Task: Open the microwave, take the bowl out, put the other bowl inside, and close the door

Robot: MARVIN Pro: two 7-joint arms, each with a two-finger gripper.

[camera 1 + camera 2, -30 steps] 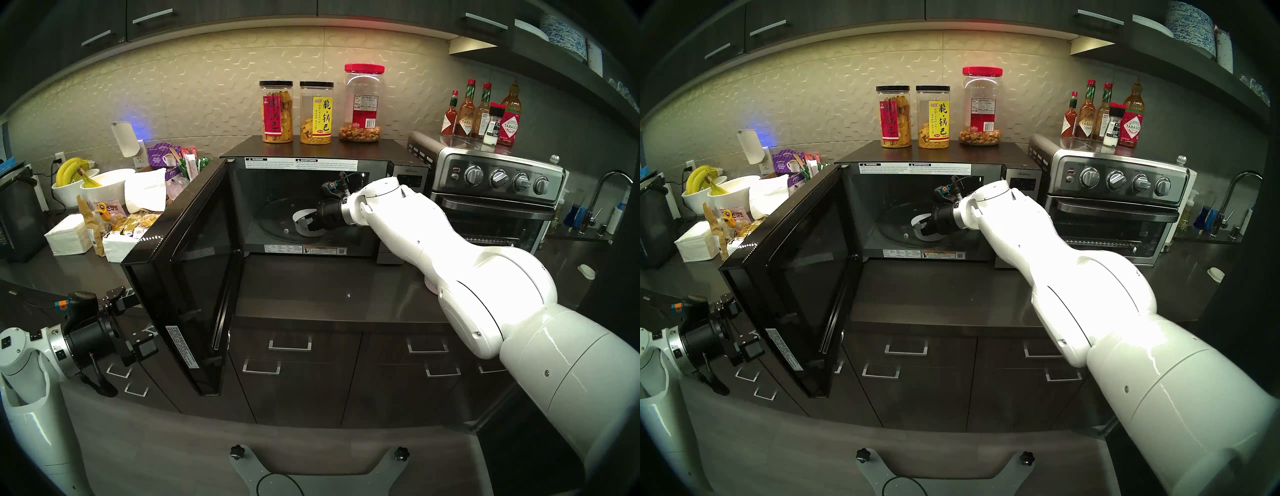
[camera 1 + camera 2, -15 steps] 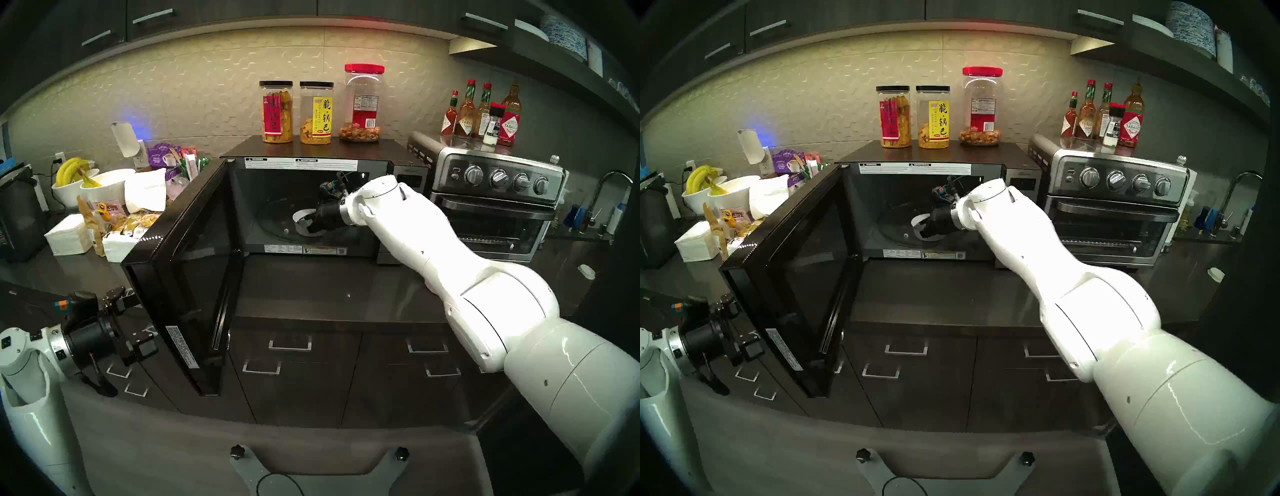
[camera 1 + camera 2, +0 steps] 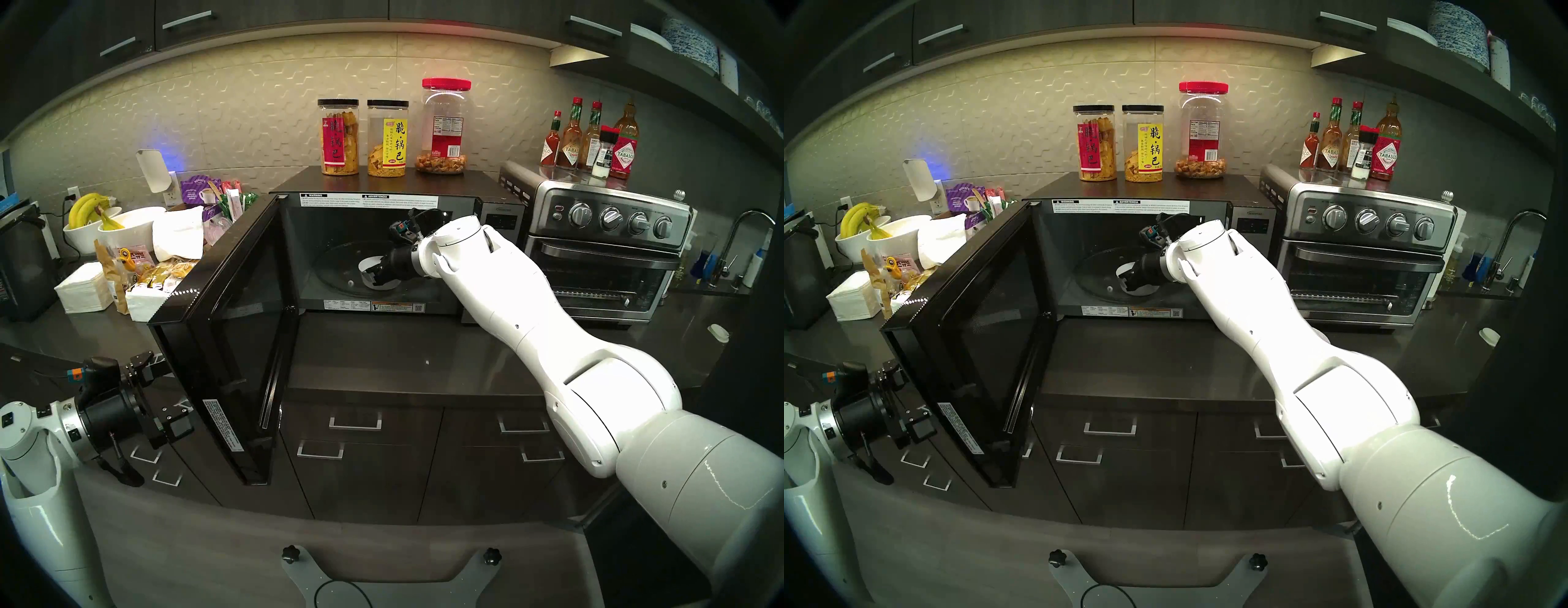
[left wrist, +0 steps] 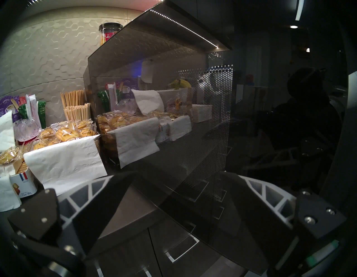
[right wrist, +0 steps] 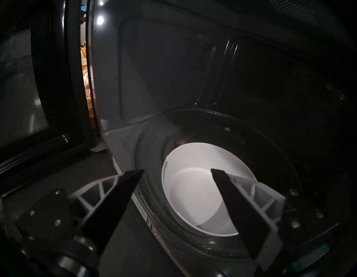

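Observation:
The microwave (image 3: pixel 488 187) stands with its door (image 3: pixel 237 339) swung wide to the left. On the glass turntable (image 5: pixel 270 154) inside sits the small white bowl (image 5: pixel 193 183) (image 3: pixel 365 266), upright. My right gripper (image 5: pixel 175 171) (image 3: pixel 373 276) is inside the cavity and open. One finger is over the bowl's inside, the other outside its left rim, so the wall lies between them. My left gripper (image 4: pixel 181 174) (image 3: pixel 169 390) is open beside the door's outer face, low at the left. The other bowl is hidden from view.
A steel toaster oven (image 3: pixel 606 254) stands right of the microwave with sauce bottles (image 3: pixel 589 140) on top. Three snack jars (image 3: pixel 339 136) sit on the microwave. Banana bowls (image 3: pixel 102 220), snack packs and napkins (image 3: pixel 85 288) crowd the counter left of the door. A tap (image 3: pixel 746 237) is at far right.
My right gripper's fingers have spread apart at the white bowl, and the right wrist has shifted slightly left. The bowl, the door and the left arm have stayed put.

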